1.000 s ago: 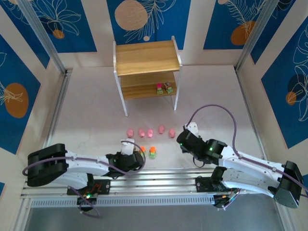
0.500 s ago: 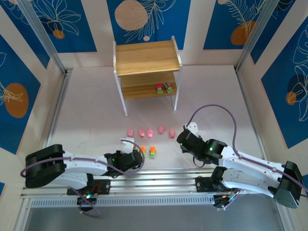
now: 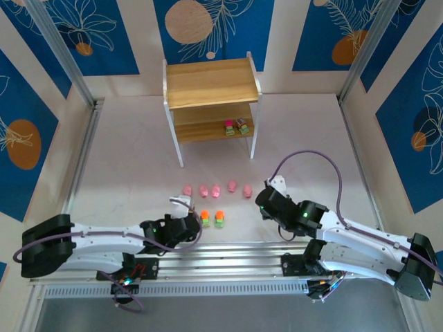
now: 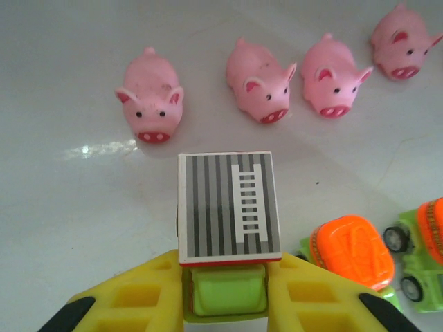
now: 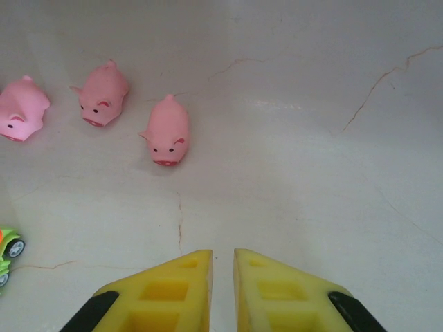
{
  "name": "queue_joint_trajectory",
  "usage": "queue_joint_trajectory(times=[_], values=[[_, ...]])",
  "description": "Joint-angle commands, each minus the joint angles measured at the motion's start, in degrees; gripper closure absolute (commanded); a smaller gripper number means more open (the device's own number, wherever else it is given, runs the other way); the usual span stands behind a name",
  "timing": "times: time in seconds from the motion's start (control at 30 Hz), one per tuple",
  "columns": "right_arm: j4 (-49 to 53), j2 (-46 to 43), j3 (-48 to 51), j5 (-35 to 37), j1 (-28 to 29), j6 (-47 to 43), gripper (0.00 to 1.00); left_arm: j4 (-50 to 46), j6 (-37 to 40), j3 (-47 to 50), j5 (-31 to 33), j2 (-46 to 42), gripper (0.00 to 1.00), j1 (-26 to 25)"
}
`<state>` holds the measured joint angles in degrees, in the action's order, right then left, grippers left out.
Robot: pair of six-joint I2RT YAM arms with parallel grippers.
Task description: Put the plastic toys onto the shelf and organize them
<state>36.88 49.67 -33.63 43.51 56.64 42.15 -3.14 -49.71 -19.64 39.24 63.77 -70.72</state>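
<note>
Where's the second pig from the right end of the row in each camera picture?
Top camera: the pig is second from the right in the row of five.
Left wrist: the pig is in the top right corner, last of four.
Right wrist: the pig is upper left, middle of three.
Shared landmark: the next pig on its left, in all three.

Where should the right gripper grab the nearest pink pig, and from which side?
Across its flanks at mid-body, coming down from above. The pink pig stands upright, snout toward the right gripper, so its rounded sides line up with the jaws, which are shut and must open first.
</note>
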Motion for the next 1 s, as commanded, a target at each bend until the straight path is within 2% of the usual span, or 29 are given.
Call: queue_joint_trajectory(times=[0.0, 0.43, 0.63, 0.97], values=[[-0.2, -1.5, 1.1, 0.6, 0.0, 0.7, 0.84, -4.1, 2.5, -0.1, 0.0, -3.5, 0.9, 0.4], [-0.4, -4.4, 2.2, 1.0, 0.0, 0.8, 0.84, -13.8, 9.4, -7.6, -2.1, -11.5, 0.9, 2.0], [-0.4, -5.5, 2.7, 0.8, 0.0, 0.7, 0.84, -14.5, 14.6, -15.1, -5.4, -9.0, 0.9, 6.3], [-0.7, -7.5, 3.4, 0.5, -0.3, 0.5, 0.84, -11.3, 21.8, -26.4, -14.1, 0.6, 0.9, 16.0]])
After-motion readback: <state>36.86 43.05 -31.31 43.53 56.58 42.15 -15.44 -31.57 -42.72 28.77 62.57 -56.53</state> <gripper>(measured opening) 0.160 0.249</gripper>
